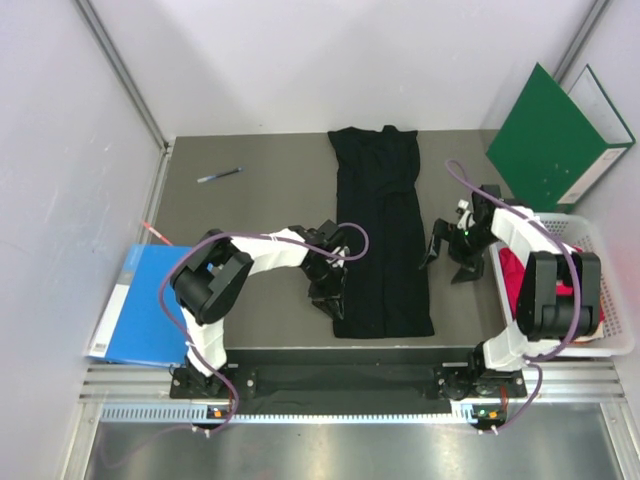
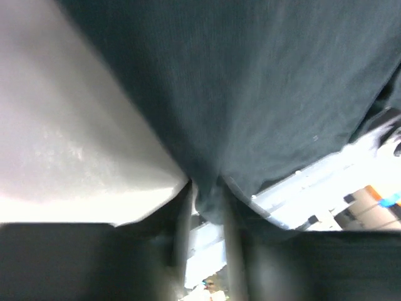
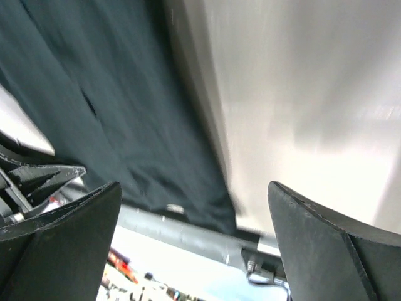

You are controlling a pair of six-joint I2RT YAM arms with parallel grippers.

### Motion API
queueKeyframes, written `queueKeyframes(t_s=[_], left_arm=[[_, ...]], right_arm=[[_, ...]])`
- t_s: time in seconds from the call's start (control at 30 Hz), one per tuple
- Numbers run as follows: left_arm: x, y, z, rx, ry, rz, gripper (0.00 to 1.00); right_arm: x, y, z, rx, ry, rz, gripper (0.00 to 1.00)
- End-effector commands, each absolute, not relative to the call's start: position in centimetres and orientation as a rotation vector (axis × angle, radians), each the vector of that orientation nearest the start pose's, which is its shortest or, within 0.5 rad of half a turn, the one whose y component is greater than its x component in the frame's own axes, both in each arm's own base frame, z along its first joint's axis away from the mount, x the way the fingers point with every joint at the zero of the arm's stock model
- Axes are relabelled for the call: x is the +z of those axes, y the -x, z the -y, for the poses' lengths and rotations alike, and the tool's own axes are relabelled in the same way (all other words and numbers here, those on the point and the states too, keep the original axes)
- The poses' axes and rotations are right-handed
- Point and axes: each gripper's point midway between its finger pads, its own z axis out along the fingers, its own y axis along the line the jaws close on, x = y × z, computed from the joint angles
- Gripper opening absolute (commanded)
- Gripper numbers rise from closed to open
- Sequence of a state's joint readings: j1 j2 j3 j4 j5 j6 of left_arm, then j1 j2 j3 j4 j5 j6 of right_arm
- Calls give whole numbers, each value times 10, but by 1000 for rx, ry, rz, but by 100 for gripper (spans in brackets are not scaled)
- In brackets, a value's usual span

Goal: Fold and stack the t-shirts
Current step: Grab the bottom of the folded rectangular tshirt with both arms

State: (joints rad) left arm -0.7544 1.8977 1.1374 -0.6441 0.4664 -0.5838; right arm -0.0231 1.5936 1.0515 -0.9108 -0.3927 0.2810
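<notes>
Top external view gives us the black t-shirt [image 1: 383, 230] lying flat on the grey table [image 1: 260, 190], folded into a long strip that runs from the far edge toward the arms. We see the left gripper [image 1: 328, 275] at the strip's left edge near its lower end. From the left wrist, its jaws are slightly open and opening at the corner of the black cloth [image 2: 263, 94], which narrows down into the slot between the two fingers [image 2: 182, 219]. The right gripper [image 1: 450, 260] sits over bare table just beside the shirt's right edge. From the right wrist we see its jaws spread wide with nothing between them, and the dark cloth [image 3: 113, 106] lies off to one side. The magenta-red t-shirt [image 1: 510, 275] lies bunched in a white basket [image 1: 610, 260] at the table's right side. A green folder [image 1: 545, 135] leans at the far right corner, a blue folder [image 1: 150, 305] lies at the left, and a pen [image 1: 220, 175] rests near the far left.
</notes>
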Motion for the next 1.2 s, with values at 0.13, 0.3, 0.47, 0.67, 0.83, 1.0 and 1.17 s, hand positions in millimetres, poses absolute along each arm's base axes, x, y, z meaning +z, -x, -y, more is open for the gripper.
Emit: queueKeyframes(t_s=[0.13, 0.3, 0.47, 0.67, 0.83, 1.0, 1.17], left_arm=[[2, -156, 258, -539, -330, -3231, 65], [-5, -146, 261, -616, -271, -3244, 65], [-8, -141, 271, -716, -178, -3252, 64], [-13, -150, 285, -785, -101, -3215, 55], [-15, -165, 293, -762, -93, -3182, 48], [-18, -173, 300, -760, -108, -3187, 42], [-19, -176, 301, -749, -114, -3189, 15]], right_arm=[[79, -185, -82, 711, -428, -3078, 96], [64, -156, -92, 816, -484, -3101, 91], [52, -144, -97, 839, -523, -3142, 78], [37, -145, -94, 790, -547, -3166, 58], [28, -150, -91, 755, -561, -3179, 56], [19, -144, -93, 726, -524, -3226, 54], [6, -145, -94, 718, -507, -3273, 38]])
